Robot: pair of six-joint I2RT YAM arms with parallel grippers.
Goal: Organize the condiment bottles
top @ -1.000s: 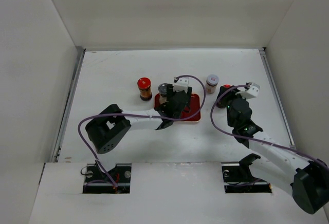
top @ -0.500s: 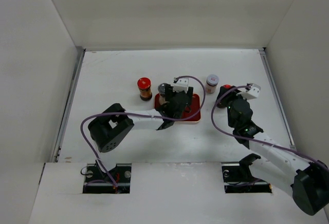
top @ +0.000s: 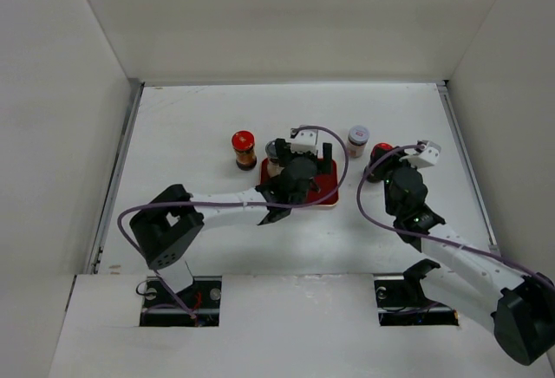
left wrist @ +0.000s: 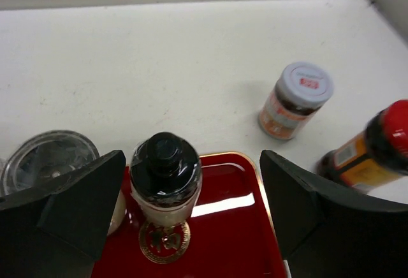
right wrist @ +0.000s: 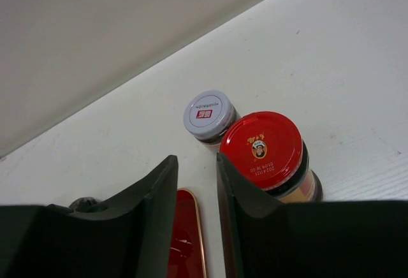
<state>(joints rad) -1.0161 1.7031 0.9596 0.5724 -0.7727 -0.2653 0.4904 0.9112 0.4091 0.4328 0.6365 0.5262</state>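
My left gripper [left wrist: 192, 166] is open wide over the dark-red tray [left wrist: 236, 240]. A slim black-topped bottle [left wrist: 166, 173] stands on the tray between its fingers, close to the left one. A silver-lidded jar [left wrist: 48, 160] stands on the left end of the tray. A grey-lidded jar [left wrist: 296, 99] and a red-capped jar [left wrist: 376, 147] stand on the table to the right. My right gripper [right wrist: 196, 176] is slightly open and empty. The red-capped jar [right wrist: 271, 150] stands just outside its right finger. Another red-capped jar [top: 244, 148] stands left of the tray [top: 325, 189].
White walls enclose the table on the left, back and right. The grey-lidded jar [top: 357, 140] stands behind the red-capped jar [top: 380, 151], beside my right gripper [top: 381, 170]. My left gripper [top: 299, 170] hides the slim bottle in the top view.
My left arm's elbow has swung left and toward the near edge while its gripper stays over the tray. My right gripper has hardly moved.
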